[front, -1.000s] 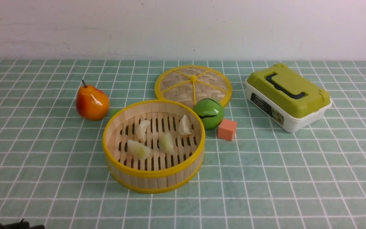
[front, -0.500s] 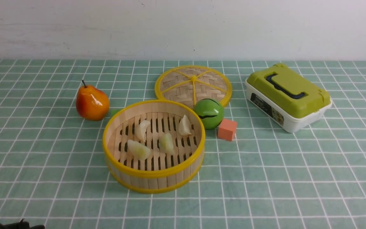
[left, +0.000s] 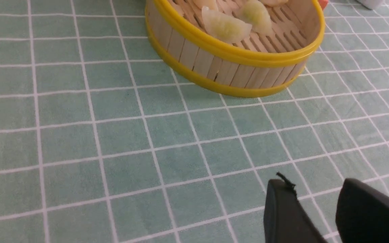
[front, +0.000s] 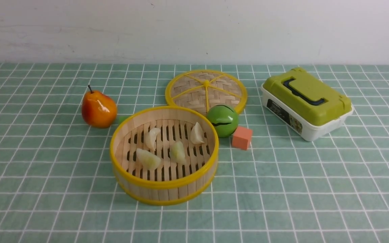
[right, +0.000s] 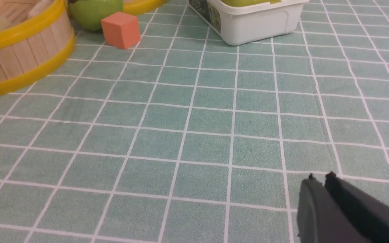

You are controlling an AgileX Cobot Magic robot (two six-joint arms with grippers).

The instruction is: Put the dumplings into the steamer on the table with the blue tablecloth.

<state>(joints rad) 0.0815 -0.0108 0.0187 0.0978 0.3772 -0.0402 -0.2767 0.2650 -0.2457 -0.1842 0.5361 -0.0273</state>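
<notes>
In the left wrist view, the picture's edge cut off the steamer (left: pixel 235 57) and the left gripper (left: pixel 316 189). In the right wrist view, the white box (right: pixel 252 20) and green ball (right: pixel 93 10) were cut off too.

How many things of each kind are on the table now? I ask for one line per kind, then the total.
Dumplings: 4, all in the steamer
Steamer: 1
Woven lid: 1
Pear: 1
Green ball: 1
Orange cube: 1
Green-lidded box: 1
Green thing partly hidden behind the steamer: 1
Total: 11

A pear (front: pixel 99 109), woven lid (front: pixel 206 91), green ball (front: pixel 222 120), orange cube (front: pixel 242 137), lidded box (front: pixel 306 102), partly hidden green thing.
</notes>
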